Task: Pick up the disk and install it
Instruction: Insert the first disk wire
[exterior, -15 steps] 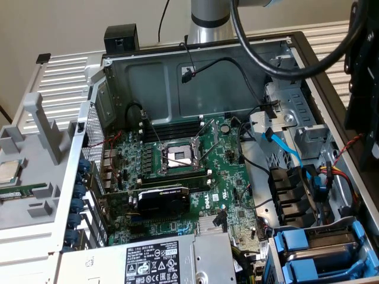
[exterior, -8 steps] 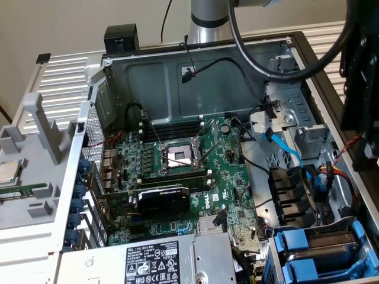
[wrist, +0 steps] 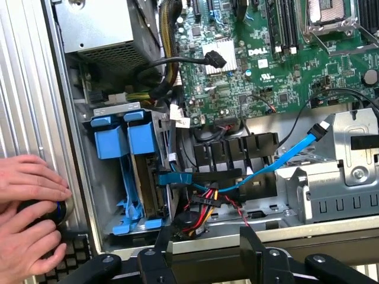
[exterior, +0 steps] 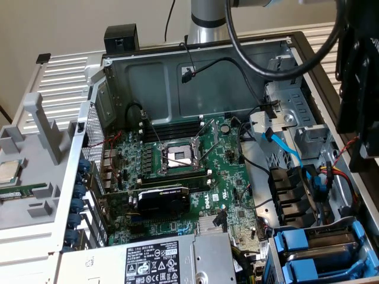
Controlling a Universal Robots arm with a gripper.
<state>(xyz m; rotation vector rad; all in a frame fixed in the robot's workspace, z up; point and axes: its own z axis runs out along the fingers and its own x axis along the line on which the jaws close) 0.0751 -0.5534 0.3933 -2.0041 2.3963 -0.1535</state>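
Two blue plastic frames (wrist: 127,139), only one of them clipped round a flat dark grey slab, stand side by side in the drive bay at the case's corner (exterior: 308,248). Whether that slab is the disk I cannot tell. My gripper (wrist: 210,247) hovers over the case's rim beside that bay, open, with nothing between its black fingers (wrist: 253,245). In the exterior view the gripper (exterior: 362,118) hangs at the right above the metal drive cage.
A person's hands (wrist: 29,201) rest on a round black knob (wrist: 59,213) outside the case wall. The motherboard (exterior: 177,171), a blue data cable (wrist: 284,160), red and yellow wires (wrist: 204,204) and the grey power-supply box (exterior: 166,263) crowd the case. A processor chip (exterior: 9,171) lies on the grey tray.
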